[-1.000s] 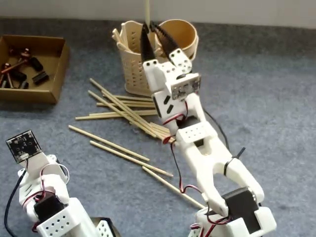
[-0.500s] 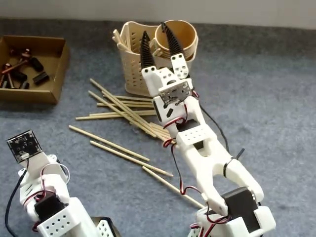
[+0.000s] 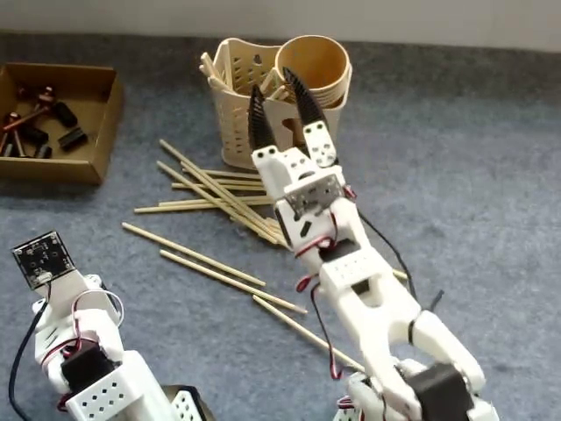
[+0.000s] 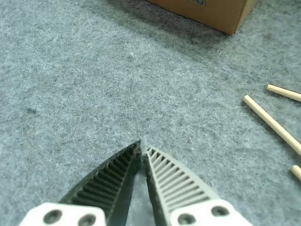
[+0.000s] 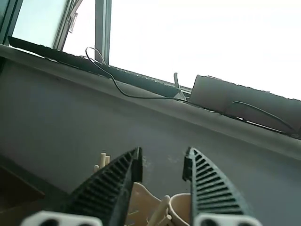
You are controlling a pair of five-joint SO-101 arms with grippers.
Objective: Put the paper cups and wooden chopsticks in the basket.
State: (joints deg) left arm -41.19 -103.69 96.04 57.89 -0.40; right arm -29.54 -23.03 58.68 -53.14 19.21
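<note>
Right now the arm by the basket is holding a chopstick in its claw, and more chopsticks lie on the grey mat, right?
Not quite. The right gripper by the basket is open and holds nothing, as the high view shows. Chopsticks do lie on the grey mat.

Grey felt worktop (image 3: 491, 175); cream basket (image 3: 237, 132) with rows of small holes; tan cups (image 3: 320, 61); pale wood chopsticks (image 3: 210, 189); brown box (image 3: 96, 114); white arm (image 3: 368, 289) with red and black wires; right tool (image 3: 272, 81) black, ribbed inside; left tool (image 4: 143, 147) black and grey, ribbed.
</note>
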